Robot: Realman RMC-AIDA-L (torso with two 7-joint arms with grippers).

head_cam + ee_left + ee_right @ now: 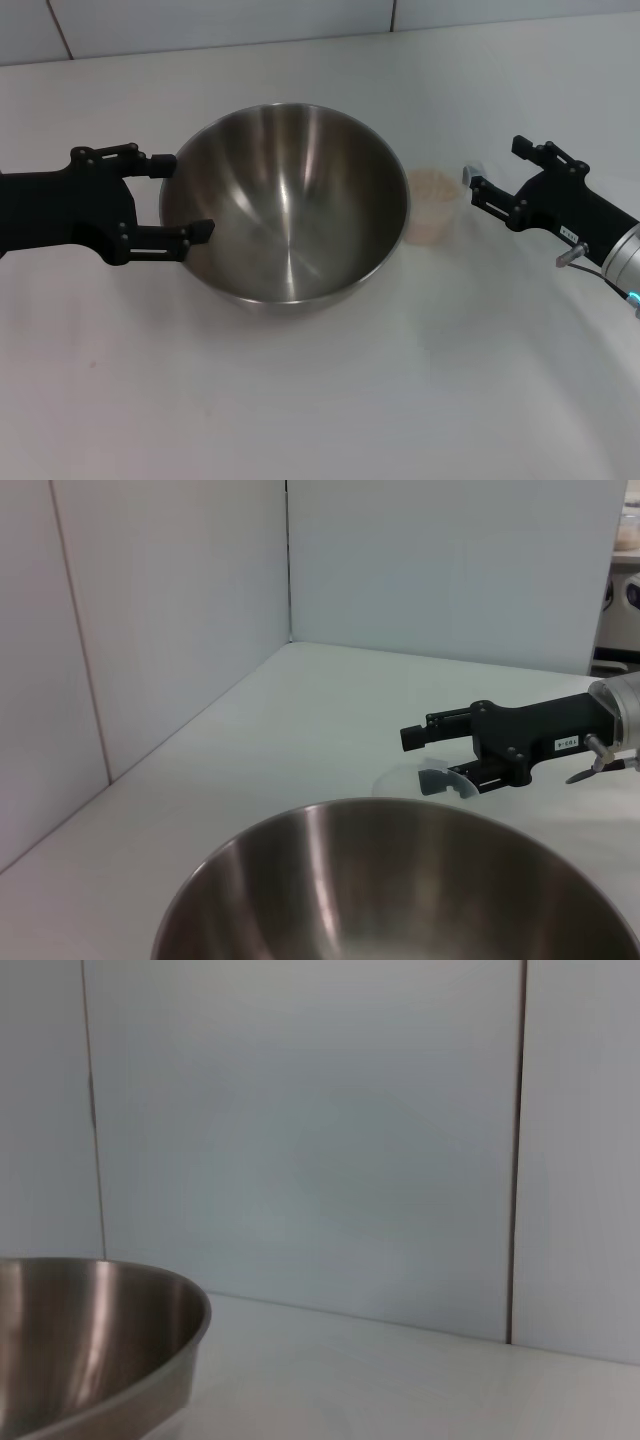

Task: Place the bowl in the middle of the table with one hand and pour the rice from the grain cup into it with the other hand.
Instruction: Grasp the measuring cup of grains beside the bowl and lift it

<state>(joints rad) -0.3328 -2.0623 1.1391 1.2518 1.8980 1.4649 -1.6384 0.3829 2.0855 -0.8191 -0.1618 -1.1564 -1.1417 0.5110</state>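
The steel bowl stands upright mid-table and is empty inside. My left gripper is open at the bowl's left side, one finger by the rim's far-left part and one over the near-left rim. The grain cup stands just right of the bowl, holding rice. My right gripper is open, a short way right of the cup and not touching it. The left wrist view shows the bowl, the cup's rim and the right gripper. The right wrist view shows only the bowl's edge.
The white table extends in front of the bowl and behind it. A pale tiled wall runs along the far edge, and it also shows in the right wrist view.
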